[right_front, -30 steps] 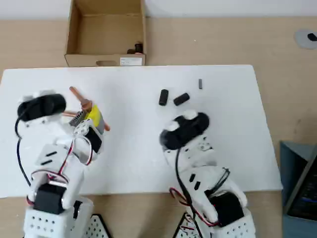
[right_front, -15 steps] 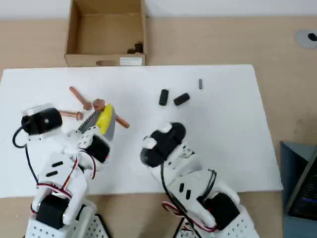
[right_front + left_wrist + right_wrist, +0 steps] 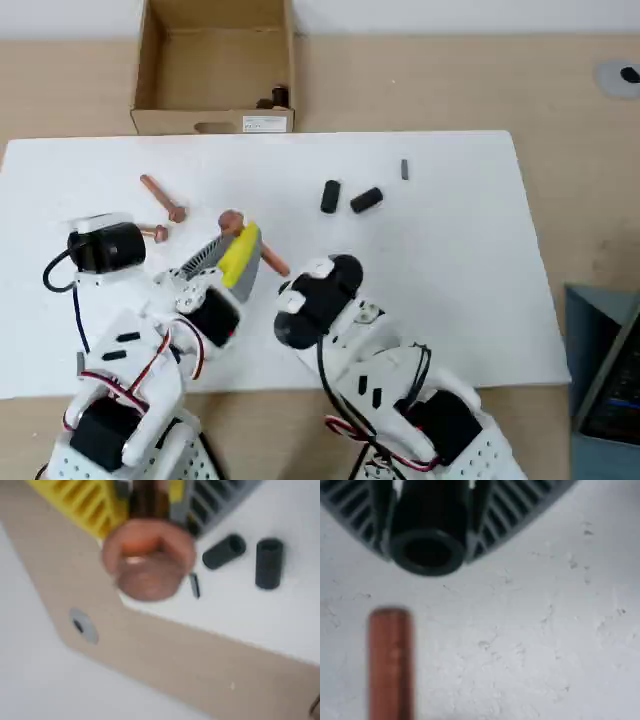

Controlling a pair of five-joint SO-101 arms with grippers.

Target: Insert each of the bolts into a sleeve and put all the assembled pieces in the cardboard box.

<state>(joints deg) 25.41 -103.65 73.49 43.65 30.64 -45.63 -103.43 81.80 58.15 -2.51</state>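
A copper bolt [image 3: 231, 221] is clamped in the fingers of the left gripper [image 3: 243, 252] above the counter [image 3: 450, 260], its tip aimed toward the black sleeve [image 3: 427, 550] grasped by the right gripper [image 3: 427, 505]. Insertion is judged the step in hand; next, tip and bore must be aligned and pressed together. Farther right, a loose sleeve [image 3: 330, 196] and a second sleeve [image 3: 366, 200] are left lying.

three bolts [image 3: 160, 195] [image 3: 157, 233] [image 3: 232, 220], three sleeves [image 3: 330, 196] [image 3: 366, 200] [image 3: 427, 550], one box [image 3: 145, 70]

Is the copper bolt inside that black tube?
Not yet. The sleeve in the right gripper has an empty bore; the bolt, in the left gripper, is outside it.
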